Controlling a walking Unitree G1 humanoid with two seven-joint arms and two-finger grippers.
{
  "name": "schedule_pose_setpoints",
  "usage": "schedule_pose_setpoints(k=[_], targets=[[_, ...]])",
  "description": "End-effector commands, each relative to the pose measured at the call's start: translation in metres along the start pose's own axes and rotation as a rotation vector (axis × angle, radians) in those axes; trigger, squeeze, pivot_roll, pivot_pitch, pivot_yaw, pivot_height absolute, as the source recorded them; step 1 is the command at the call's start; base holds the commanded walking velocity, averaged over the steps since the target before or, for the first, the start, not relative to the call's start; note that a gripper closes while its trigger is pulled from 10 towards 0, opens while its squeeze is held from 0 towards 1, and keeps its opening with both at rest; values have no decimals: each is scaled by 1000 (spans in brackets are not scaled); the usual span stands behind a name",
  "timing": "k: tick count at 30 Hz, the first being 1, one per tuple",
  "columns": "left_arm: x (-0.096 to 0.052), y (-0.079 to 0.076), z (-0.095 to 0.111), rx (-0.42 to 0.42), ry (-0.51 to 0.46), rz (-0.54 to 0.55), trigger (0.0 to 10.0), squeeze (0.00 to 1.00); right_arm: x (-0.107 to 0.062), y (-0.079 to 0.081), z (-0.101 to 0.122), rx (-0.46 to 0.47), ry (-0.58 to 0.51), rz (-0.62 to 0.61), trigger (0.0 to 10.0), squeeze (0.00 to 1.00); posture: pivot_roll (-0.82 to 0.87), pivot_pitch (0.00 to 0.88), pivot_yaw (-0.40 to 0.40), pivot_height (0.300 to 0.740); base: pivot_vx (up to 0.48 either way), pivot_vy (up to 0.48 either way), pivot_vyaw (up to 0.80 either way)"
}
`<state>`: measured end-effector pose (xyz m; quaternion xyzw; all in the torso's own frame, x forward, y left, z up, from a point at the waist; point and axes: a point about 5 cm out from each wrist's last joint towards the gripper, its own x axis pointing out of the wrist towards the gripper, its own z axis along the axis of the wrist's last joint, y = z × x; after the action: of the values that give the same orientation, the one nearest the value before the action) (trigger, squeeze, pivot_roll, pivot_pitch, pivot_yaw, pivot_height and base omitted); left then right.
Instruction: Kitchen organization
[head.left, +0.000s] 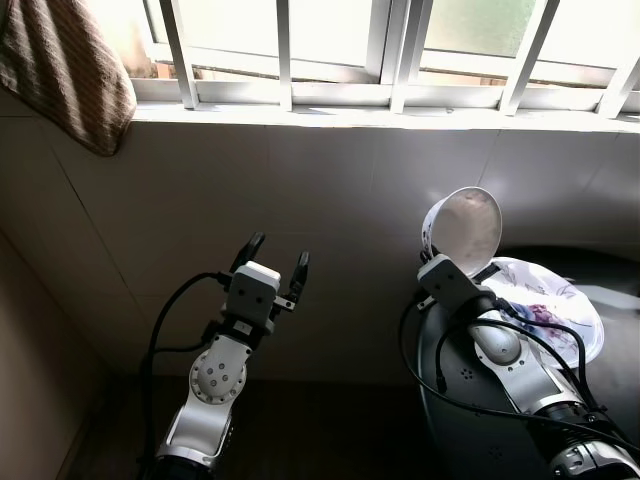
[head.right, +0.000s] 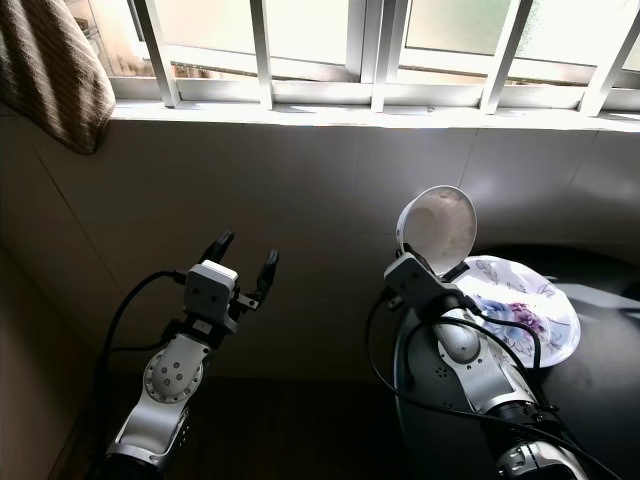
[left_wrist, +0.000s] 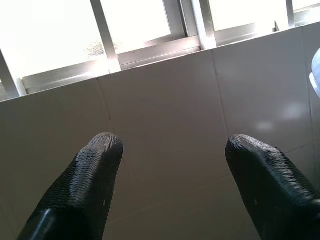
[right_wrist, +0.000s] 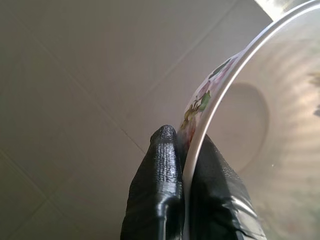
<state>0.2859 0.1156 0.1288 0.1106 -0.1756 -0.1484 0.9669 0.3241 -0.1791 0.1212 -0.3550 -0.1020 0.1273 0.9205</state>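
A white bowl (head.left: 466, 228) with a floral pattern on its outside is held up on edge, its inside facing me. My right gripper (head.left: 436, 264) is shut on the bowl's rim (right_wrist: 220, 90), one finger inside and one outside. Behind my right arm, a white plate (head.left: 560, 300) with a purple flower print lies on a dark round surface (head.left: 470, 400). My left gripper (head.left: 276, 260) is raised at the left, open and holding nothing, pointing at the tiled wall (left_wrist: 165, 125).
A barred window (head.left: 380, 50) with a white sill runs along the top. A brown striped cloth (head.left: 65, 70) hangs at the upper left. The grey tiled wall (head.left: 300, 190) stands close in front. Dark floor (head.left: 320, 430) lies below between the arms.
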Motion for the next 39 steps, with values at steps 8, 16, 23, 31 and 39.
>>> schedule_pose_setpoints(k=[8,16,23,31,39], targets=[[1,4,-4,-44,30,26,10000,0,2,19,61,28,-306,58,0,0,-54,0,-12,740,0,0,800],[1,8,-4,-45,34,33,10000,0,-5,37,61,104,-281,115,0,0,-37,0,-24,740,0,415,800],[0,7,-5,-50,41,32,10000,0,-5,40,58,130,-250,111,0,0,-38,0,-22,740,0,467,800],[0,6,-5,-53,42,24,10000,0,-3,39,60,148,-246,90,0,0,-41,0,-17,740,0,467,800],[0,12,1,-30,-10,60,10000,0,4,31,67,144,-275,64,0,0,-34,0,-22,740,0,291,800]])
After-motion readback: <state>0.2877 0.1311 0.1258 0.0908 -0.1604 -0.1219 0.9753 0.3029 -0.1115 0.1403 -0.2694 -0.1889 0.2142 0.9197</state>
